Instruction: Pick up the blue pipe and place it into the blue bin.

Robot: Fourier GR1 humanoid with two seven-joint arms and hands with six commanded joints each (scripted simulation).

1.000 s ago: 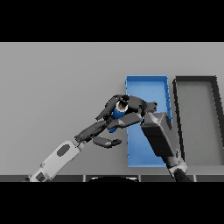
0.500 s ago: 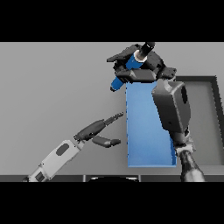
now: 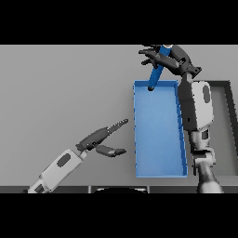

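Observation:
My right hand (image 3: 171, 59) is raised above the far end of the blue bin (image 3: 158, 135), its fingers curled round the blue pipe (image 3: 156, 74). The pipe hangs tilted, its dark lower end just over the bin's far rim. The bin is a long blue tray lying lengthwise right of the table's middle, and nothing lies on its visible floor. My right forearm crosses the bin's right wall. My left hand (image 3: 103, 138) hovers low on the table, left of the bin, with fingers straight and thumb spread.
A dark grey bin (image 3: 228, 93) stands right of the blue one, mostly hidden behind my right arm. Bare grey table spreads to the left and far side.
My right hand has carried the pipe up from the bin's near left side toward its far end. The pipe now hangs over the far rim. My left hand stayed put.

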